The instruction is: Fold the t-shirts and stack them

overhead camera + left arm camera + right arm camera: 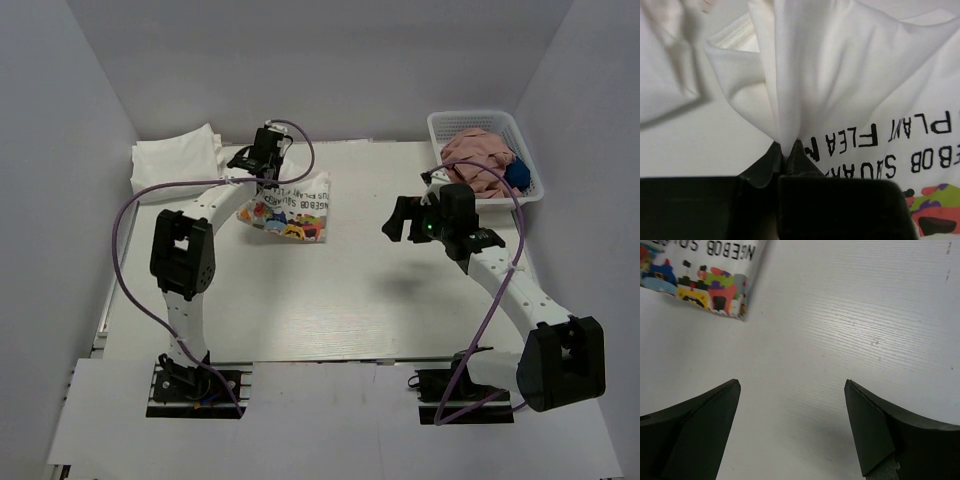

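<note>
Hanging in a pinched ridge from the left gripper (262, 178), the printed t-shirt (285, 210) is sitting at the far left-centre of the table (350, 290), its lower part spreading out on the surface. And we're getting a good look in the left wrist view: the left gripper (787, 150) is clamping tight on a gathered fold of the white cloth (840, 75), fingers pressing together with fabric fanning up out of them. Dark lettering is running upside down across the shirt there, pieces reading "FLEA", "PLAN" and "BOB SQUAR", with orange, green and purple cartoon prints just below. The right wrist view is catching the shirt's corner (700, 270) too, showing "GEBOB" and more coloured figures. A folded white bundle (180, 160) is lying just beyond, in the far left corner. Over on the other side, the right gripper (400, 218) is hovering above bare table, well apart from the shirt, its fingers (700, 430) spreading wide with nothing between them. A white basket (475, 115) is standing at the far right, holding pink cloth (478, 150) and something blue (516, 174). Purple cables (125, 260) are looping along both arms.
</note>
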